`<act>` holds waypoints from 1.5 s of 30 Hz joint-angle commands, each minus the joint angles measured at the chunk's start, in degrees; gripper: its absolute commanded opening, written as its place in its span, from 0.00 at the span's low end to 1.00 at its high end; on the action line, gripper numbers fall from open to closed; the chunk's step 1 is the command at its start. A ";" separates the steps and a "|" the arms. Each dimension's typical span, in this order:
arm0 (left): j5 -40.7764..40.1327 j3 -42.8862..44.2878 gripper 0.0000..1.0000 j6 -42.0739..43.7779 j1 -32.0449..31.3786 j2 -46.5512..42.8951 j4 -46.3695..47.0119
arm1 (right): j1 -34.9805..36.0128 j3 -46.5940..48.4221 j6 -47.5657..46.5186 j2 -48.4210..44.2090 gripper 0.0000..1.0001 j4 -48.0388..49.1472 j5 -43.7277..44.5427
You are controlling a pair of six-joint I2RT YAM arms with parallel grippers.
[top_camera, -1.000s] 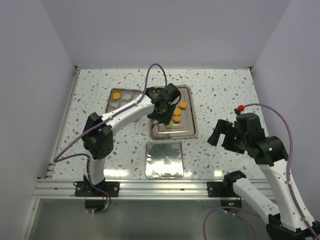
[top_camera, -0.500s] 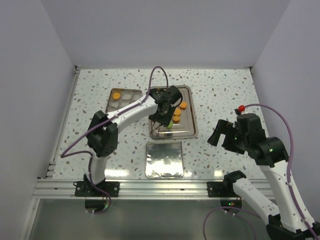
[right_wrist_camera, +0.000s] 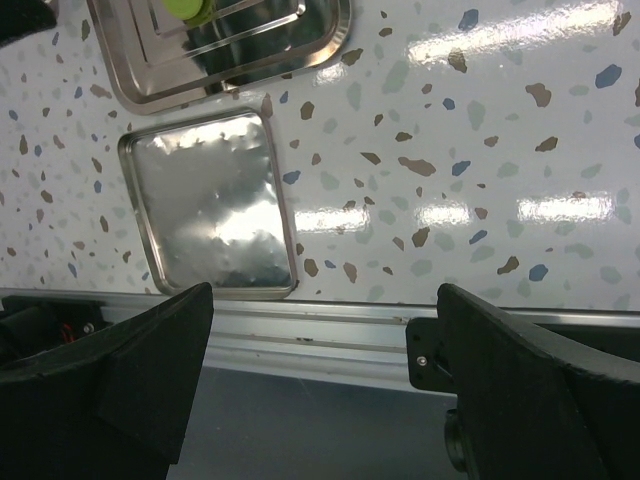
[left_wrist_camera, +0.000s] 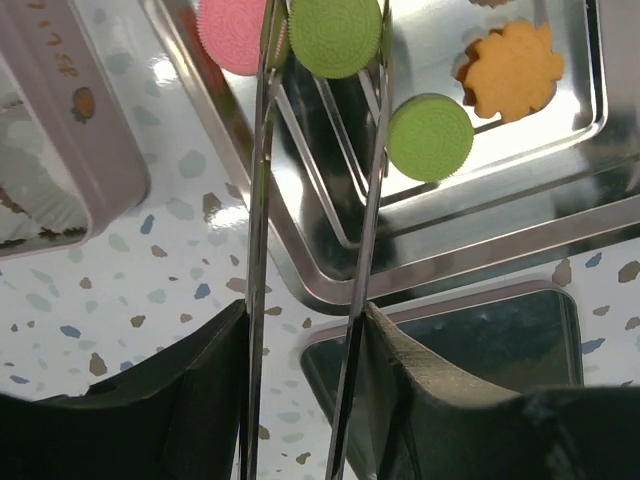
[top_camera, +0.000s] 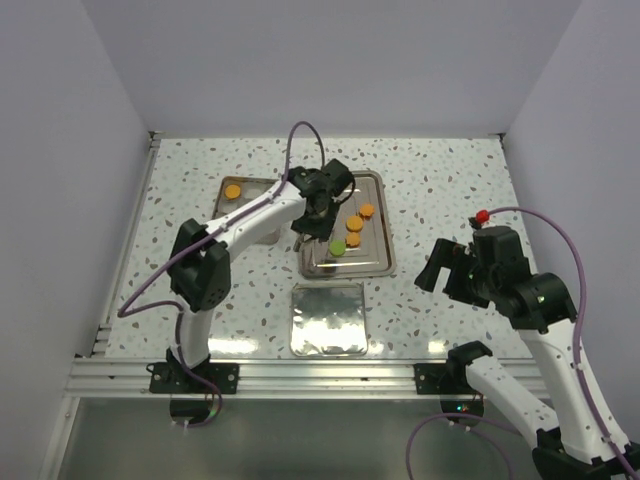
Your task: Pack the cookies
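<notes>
My left gripper [left_wrist_camera: 305, 320] is shut on a pair of metal tongs [left_wrist_camera: 262, 200], and the tong tips pinch a green cookie [left_wrist_camera: 335, 35] above the steel tray [left_wrist_camera: 480, 250]. On the tray lie a second green cookie [left_wrist_camera: 430, 137], an orange flower-shaped cookie [left_wrist_camera: 513, 68] and a pink cookie [left_wrist_camera: 230, 35]. In the top view my left gripper [top_camera: 318, 200] is over the tray's left rim, with orange cookies [top_camera: 354, 224] and a green one [top_camera: 338, 247] on the tray. One orange cookie [top_camera: 232, 191] sits in the box [top_camera: 250, 187]. My right gripper [top_camera: 437, 265] is open and empty at the right.
A square metal lid [top_camera: 329, 318] lies in front of the tray; it also shows in the right wrist view [right_wrist_camera: 210, 210]. The box wall [left_wrist_camera: 60, 120] is just left of the tongs. The aluminium rail [right_wrist_camera: 320, 330] runs along the table's near edge.
My left gripper has moved back and left from the tray's middle toward its left rim, uncovering the green cookie on the tray. The right arm has not moved.
</notes>
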 commanded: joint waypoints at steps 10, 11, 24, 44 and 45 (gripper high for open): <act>-3.41 7.23 0.49 3.08 15.12 -11.20 -3.54 | -0.13 0.40 -1.30 3.61 0.97 2.78 0.07; -2.79 7.41 0.49 3.17 16.09 -11.29 -3.54 | -0.13 0.58 -1.47 3.88 0.97 2.87 -0.02; 0.82 6.36 0.49 5.10 23.05 -11.81 -0.29 | -0.13 2.78 -4.81 8.80 0.97 4.27 0.42; -4.28 0.82 0.52 5.54 25.33 -9.01 2.35 | 0.22 3.30 -7.45 11.79 0.97 6.21 0.86; -4.45 0.73 0.52 5.54 25.33 -8.74 2.53 | 0.22 3.30 -7.45 11.71 0.97 6.21 0.86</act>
